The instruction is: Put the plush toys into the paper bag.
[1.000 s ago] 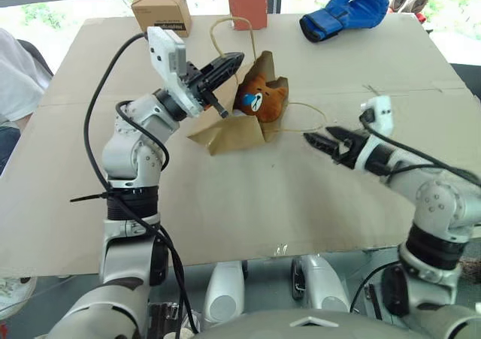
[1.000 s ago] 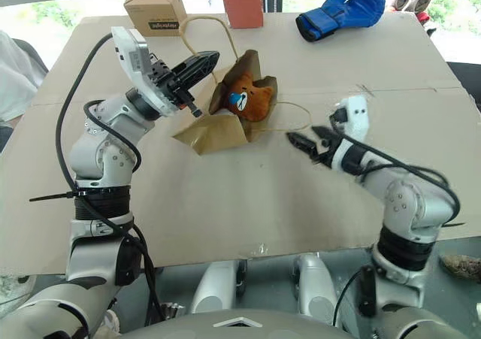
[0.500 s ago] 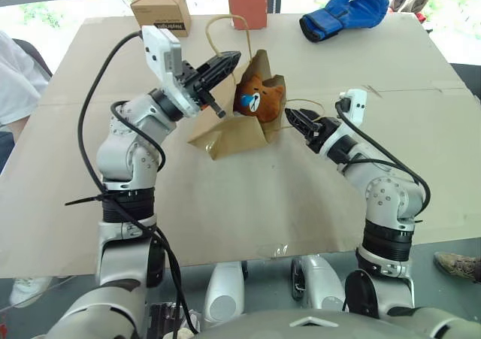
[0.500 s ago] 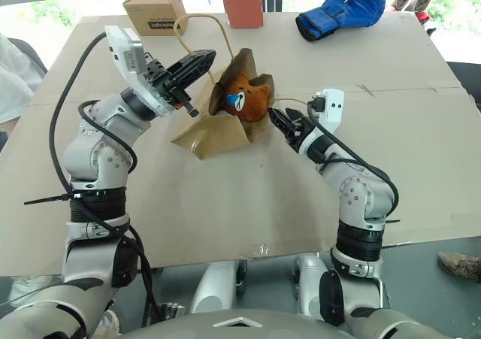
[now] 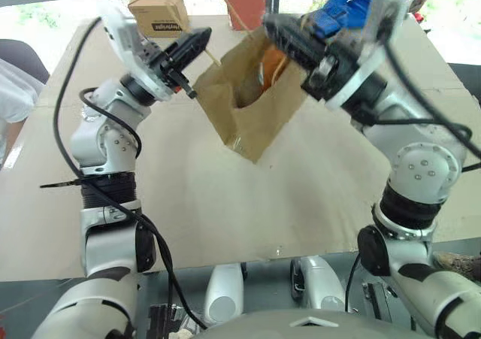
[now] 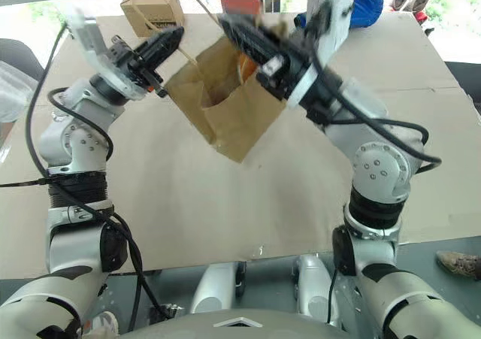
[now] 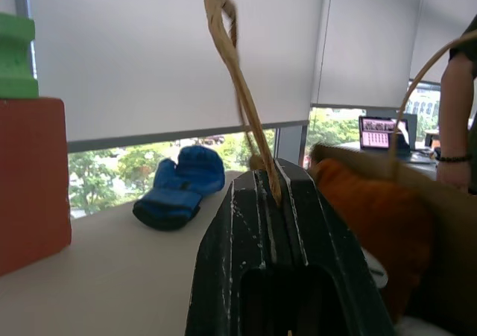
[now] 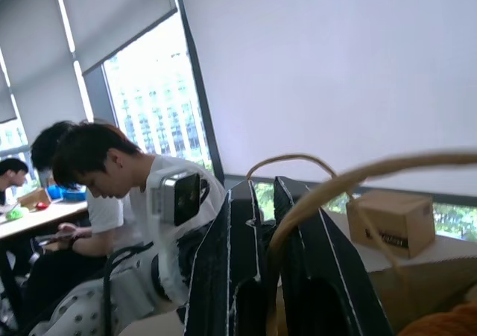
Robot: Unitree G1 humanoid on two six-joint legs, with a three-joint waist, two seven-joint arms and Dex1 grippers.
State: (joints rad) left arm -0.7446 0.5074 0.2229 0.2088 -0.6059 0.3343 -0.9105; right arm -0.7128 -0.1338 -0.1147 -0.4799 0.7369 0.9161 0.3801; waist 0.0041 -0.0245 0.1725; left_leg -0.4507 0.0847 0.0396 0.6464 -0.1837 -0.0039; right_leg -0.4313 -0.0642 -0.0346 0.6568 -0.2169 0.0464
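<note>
I see the bag (image 5: 252,102) hanging above the bench (image 5: 225,204), each handle pinched: left tool (image 5: 197,42) and right tool (image 5: 276,29) both clenched on one. The bear (image 7: 373,228) sits inside. Behind stand a box (image 5: 158,10), a red block (image 7: 33,179) and a glove (image 7: 181,187). My right wrist view shows seated people (image 8: 112,179).

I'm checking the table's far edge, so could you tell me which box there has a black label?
The small brown cardboard box, near the left gripper. The red box beside it is taller and shows no label.
</note>
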